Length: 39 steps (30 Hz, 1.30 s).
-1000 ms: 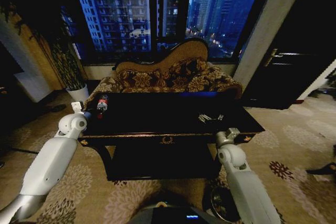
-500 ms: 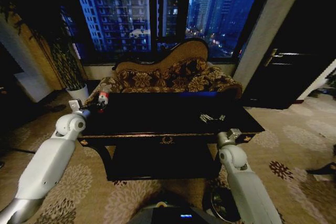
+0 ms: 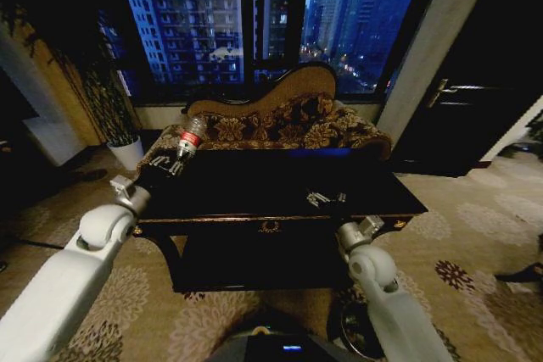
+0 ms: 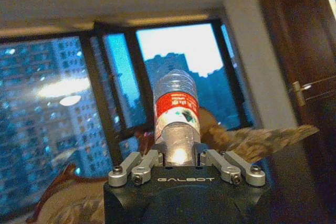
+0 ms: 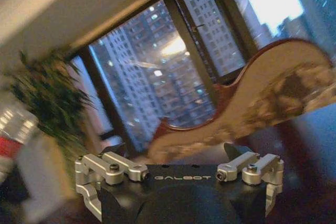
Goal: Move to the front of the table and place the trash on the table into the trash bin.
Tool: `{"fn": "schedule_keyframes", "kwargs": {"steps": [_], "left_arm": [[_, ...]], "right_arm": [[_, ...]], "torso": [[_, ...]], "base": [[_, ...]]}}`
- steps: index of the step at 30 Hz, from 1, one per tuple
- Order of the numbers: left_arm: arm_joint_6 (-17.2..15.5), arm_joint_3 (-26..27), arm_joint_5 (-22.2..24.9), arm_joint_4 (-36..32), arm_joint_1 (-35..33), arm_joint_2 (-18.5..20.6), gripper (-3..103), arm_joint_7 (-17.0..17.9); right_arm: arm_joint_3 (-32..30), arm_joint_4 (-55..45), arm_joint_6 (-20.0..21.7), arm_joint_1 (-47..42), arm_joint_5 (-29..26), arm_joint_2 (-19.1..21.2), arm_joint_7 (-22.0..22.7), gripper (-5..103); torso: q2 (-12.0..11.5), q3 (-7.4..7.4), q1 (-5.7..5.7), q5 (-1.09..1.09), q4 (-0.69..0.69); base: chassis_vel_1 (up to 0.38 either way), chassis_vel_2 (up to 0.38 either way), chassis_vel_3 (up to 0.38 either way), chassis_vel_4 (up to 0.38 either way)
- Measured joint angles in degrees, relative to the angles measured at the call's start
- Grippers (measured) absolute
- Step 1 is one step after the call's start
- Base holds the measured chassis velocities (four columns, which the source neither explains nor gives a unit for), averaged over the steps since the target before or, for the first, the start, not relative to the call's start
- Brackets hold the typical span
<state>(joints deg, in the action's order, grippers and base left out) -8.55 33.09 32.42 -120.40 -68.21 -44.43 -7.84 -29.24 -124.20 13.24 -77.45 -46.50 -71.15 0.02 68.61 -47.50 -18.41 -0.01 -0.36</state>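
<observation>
The black table [image 3: 254, 184] with gold trim stands right in front of me. My left gripper [image 3: 170, 163] is raised above its left end, shut on the trash: a clear plastic bottle [image 3: 188, 139] with a red label, tilted up and away from me. In the left wrist view the bottle [image 4: 176, 108] stands out from the left gripper [image 4: 178, 153] against the window. My right gripper [image 3: 327, 199] hovers open over the table's front right part with nothing in it; its links [image 5: 113, 171] are spread wide. The trash bin [image 3: 349, 330] sits on the floor at lower right, partly hidden by my right arm.
A patterned brown sofa [image 3: 280, 125] stands behind the table under tall windows. A potted plant [image 3: 119, 116] is at the far left and a dark door [image 3: 475, 99] at the right. Patterned carpet [image 3: 458, 235] lies open on both sides of the table.
My left gripper has lifted the bottle off the table's left end and tilted it upward. My right arm has shifted a little to the left over the table.
</observation>
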Motion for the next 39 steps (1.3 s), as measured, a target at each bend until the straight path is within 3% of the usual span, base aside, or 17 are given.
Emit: {"fn": "schedule_keyframes", "kwargs": {"steps": [2, 11, 17, 20, 29, 34, 39], "left_arm": [[-0.13, 0.19, -0.67, -3.89, -1.64, -0.09, 26, 0.13], [0.52, -2.82, -1.39, -7.27, -1.47, 1.25, 26, -0.49], [2.36, -6.63, -1.76, -5.98, 1.19, 2.12, 26, -2.0], [3.51, -12.29, -2.17, -5.76, 5.42, 2.3, 26, -2.6], [4.83, -22.16, -2.76, -5.63, 13.84, 2.94, 26, -3.25], [5.0, -26.23, -2.74, -4.17, 18.03, 1.51, 26, -3.27], [4.14, -32.4, -3.61, -1.55, 23.21, -2.56, 26, -2.08]], "right_arm": [[-0.89, -3.75, 3.1, 0.01, -6.99, 0.18, 0.0, 100], [-0.16, -12.67, 8.66, -0.58, -14.68, -0.37, 0.0, 100], [0.17, -15.75, 9.06, -1.36, -14.86, 0.43, 0.0, 100], [0.48, -16.7, 9.06, -1.86, -14.65, 1.01, -0.01, 100], [0.84, -16.54, 9.23, -2.32, -14.26, 1.26, -0.02, 100], [0.84, -16.53, 9.27, -2.43, -14.09, 1.01, -0.02, 100], [0.68, -16.71, 9.28, -1.94, -14.07, 1.9, -0.02, 100]], "torso": [[0.0, 0.0, 0.0, 0.0, -0.02], [0.0, 0.0, -0.01, 0.0, -0.01], [0.0, -0.01, -0.01, 0.0, -0.01], [0.0, -0.01, -0.01, 0.0, -0.02], [0.0, -0.01, -0.01, 0.01, -0.02], [-0.01, -0.01, -0.01, 0.01, -0.01], [-0.01, -0.01, -0.01, 0.0, -0.02]], "base": [[0.0, 0.0, 0.0, 0.0], [0.0, 0.0, 0.0, 0.0], [0.0, 0.0, 0.0, 0.0], [0.0, 0.0, 0.0, 0.0], [0.0, 0.0, 0.0, 0.0], [0.0, 0.0, 0.0, 0.0], [0.0, 0.0, 0.0, 0.0]]}}
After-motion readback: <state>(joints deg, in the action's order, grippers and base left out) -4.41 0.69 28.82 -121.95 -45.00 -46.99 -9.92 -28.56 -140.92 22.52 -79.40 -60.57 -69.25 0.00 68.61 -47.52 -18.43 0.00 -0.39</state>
